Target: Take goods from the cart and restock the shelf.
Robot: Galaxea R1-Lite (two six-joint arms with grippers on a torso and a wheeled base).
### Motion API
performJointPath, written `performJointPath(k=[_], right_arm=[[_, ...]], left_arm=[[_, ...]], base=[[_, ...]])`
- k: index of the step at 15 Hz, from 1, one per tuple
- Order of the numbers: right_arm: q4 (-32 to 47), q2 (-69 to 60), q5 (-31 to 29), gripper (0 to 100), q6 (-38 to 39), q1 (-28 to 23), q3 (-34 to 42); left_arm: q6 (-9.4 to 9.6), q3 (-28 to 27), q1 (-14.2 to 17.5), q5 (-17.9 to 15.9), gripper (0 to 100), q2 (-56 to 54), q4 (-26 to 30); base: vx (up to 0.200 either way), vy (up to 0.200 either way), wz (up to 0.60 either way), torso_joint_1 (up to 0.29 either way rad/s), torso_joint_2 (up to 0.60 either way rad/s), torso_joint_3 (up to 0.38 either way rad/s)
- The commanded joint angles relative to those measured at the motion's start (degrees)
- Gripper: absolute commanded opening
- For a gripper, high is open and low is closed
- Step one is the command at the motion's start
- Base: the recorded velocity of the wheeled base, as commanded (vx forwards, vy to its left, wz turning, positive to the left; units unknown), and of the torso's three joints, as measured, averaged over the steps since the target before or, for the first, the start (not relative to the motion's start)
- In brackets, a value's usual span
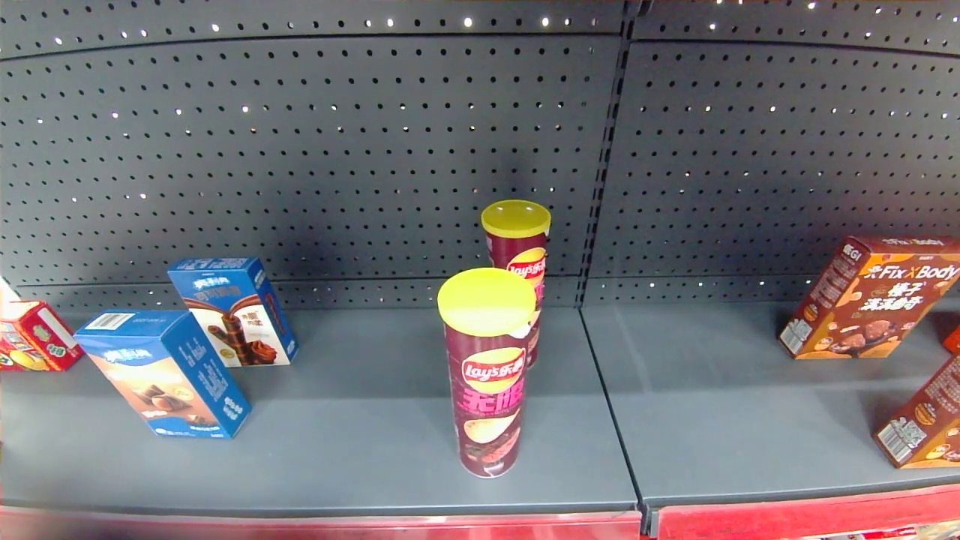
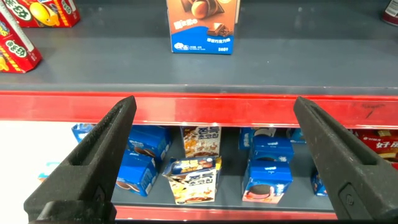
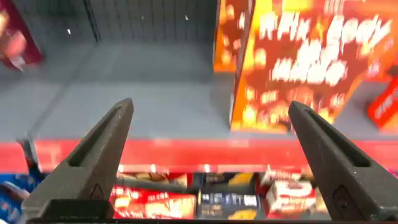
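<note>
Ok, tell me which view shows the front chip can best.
The head view: the front chip can stands upright, yellow lid on, ahead of the second can. The right wrist view catches a blurred maroon patch at its edge, likely a can; the left wrist view a dark sliver, too little to tell.

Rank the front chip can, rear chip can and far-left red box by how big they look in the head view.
1. Front chip can, nearest the camera.
2. Rear chip can, likely the same kind, farther off and partly hidden.
3. Red box, cut off by the picture's edge, so its rank is unsure.
</note>
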Motion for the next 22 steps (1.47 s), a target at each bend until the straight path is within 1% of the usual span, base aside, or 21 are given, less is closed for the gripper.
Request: performJointPath(k=[1,3,4,5,7,17,18,19,20,21,22], right_arm=[[0.46,-7.45,1.42,100,-0.06,-0.49,5.71],[3.54,-8.86,1.51,100,-0.06,1.09,5.71],[6.09,-11.23,1.16,100,-0.15,2.41,5.71],[9.96,-11.85,0.72,100,0.73,2.41,5.71],[9.25,-11.85,0.54,100,2.23,2.32,5.62],[9.25,-11.85,0.54,100,2.23,2.32,5.71],[9.25,-11.85,0.54,100,2.23,2.32,5.71],[9.25,-11.85,0.54,100,2.23,2.32,5.71],[9.25,-11.85,0.54,100,2.23,2.32,5.71],[9.25,-11.85,0.54,100,2.23,2.32,5.71],[9.25,-11.85,0.54,100,2.23,2.32,5.71]], left_arm=[[-0.01,0.0,0.04,0.03,100,0.07,0.0],[-0.01,0.0,0.04,0.03,100,0.07,0.0],[-0.01,0.0,0.04,0.03,100,0.07,0.0],[-0.01,0.0,0.04,0.03,100,0.07,0.0],[-0.01,0.0,0.04,0.03,100,0.07,0.0],[-0.01,0.0,0.04,0.03,100,0.07,0.0],[1.83,-0.09,-0.05,-2.08,100,0.16,0.18],[6.49,-0.88,-0.14,-6.21,100,0.07,-0.35],[10.71,-4.75,-0.05,-10.86,100,0.42,0.62],[11.24,-8.17,-0.05,-14.03,100,2.97,2.02],[11.32,-11.07,-1.02,-15.61,100,5.7,2.29]], base=[[0.0,0.0,0.0,0.0,0.0,0.0],[0.0,0.0,0.0,0.0,0.0,0.0],[0.0,0.0,0.0,0.0,0.0,0.0],[0.0,0.0,0.0,0.0,0.0,0.0],[0.0,0.0,0.0,0.0,0.0,0.0],[0.0,0.0,0.0,0.0,0.0,0.0],[0.0,0.0,0.0,0.0,0.0,0.0],[0.0,0.0,0.0,0.0,0.0,0.0],[0.0,0.0,0.0,0.0,0.0,0.0],[0.0,0.0,0.0,0.0,0.0,0.0],[0.0,0.0,0.0,0.0,0.0,0.0]])
